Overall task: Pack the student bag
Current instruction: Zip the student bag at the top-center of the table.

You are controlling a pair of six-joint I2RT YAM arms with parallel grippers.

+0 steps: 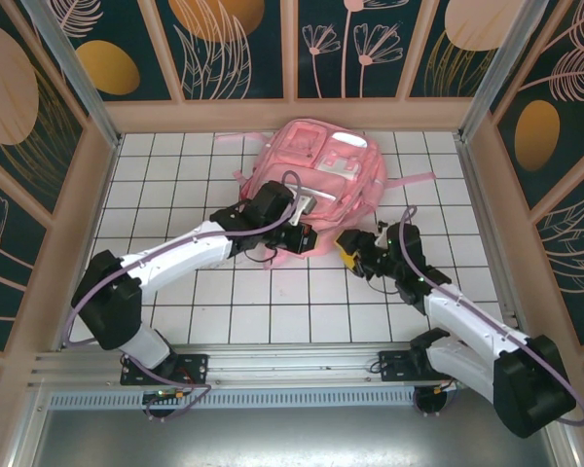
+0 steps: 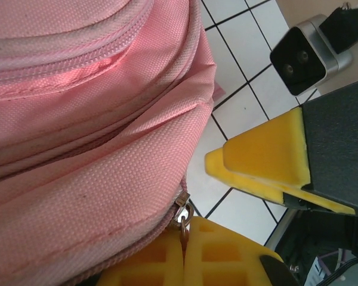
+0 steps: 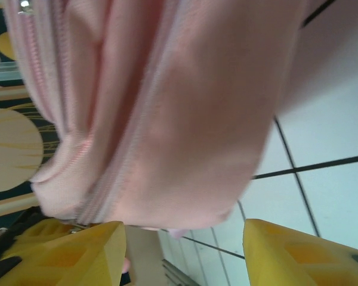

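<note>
Lying with its pocketed front up, the student bag [image 1: 321, 165] is resting on the far middle of the white gridded table [image 1: 175, 195]. Its long axis is running near to far, and its narrower near end is pointing back toward the arms. One pink strap [image 1: 414, 180] is trailing out to the right, and a shorter bit is sticking out to the left. The left gripper [image 1: 302, 238] is reaching in from the near left to the bag's near edge. In the left wrist view its yellow pads [image 2: 161, 262] are pressing together on the small metal zipper pull [image 2: 183, 215] at the end of a zip seam. The right gripper [image 1: 347, 249] is sitting just right of that same near end, close beside the left one. In the right wrist view its fingers [image 3: 71, 250] are standing wide apart, gripping nothing, with the pink fabric bulging just beyond them, blurred.
</note>
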